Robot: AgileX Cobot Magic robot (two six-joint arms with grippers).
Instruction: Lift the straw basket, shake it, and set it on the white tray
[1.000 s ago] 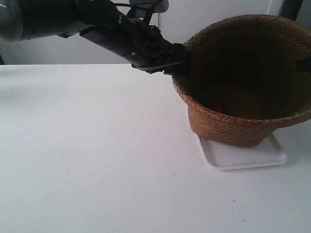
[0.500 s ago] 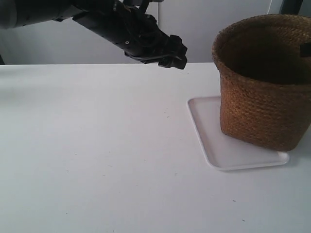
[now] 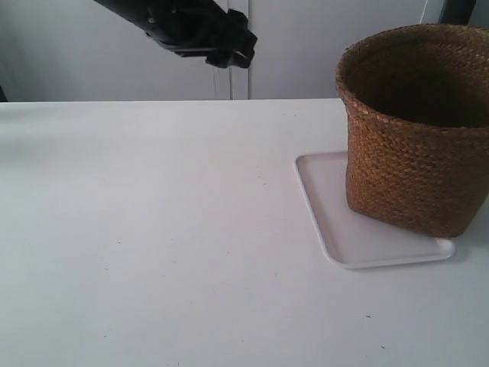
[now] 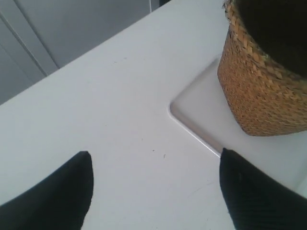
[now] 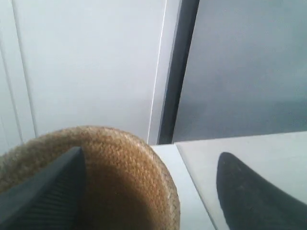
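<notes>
The straw basket (image 3: pixel 412 153) stands upright on the white tray (image 3: pixel 328 206) at the exterior view's right, with its dark inside facing up. My left gripper (image 3: pixel 231 52) hangs high above the table's far edge, well to the left of the basket. It is open, and only bare table lies between its fingers. Its wrist view takes in the tray's corner (image 4: pixel 192 115) and the basket's woven wall (image 4: pixel 259 91). My right gripper (image 5: pixel 149 151) is open just above the basket's braided rim (image 5: pixel 120 158), holding nothing. It does not show in the exterior view.
The white table (image 3: pixel 153 229) stretches left and forward of the tray. Pale wall panels and a dark vertical post (image 5: pixel 180 72) stand behind the table.
A second ago the left gripper held the tilted basket by its rim. The basket now rests upright on the tray, and the left arm has drawn back up and to the left.
</notes>
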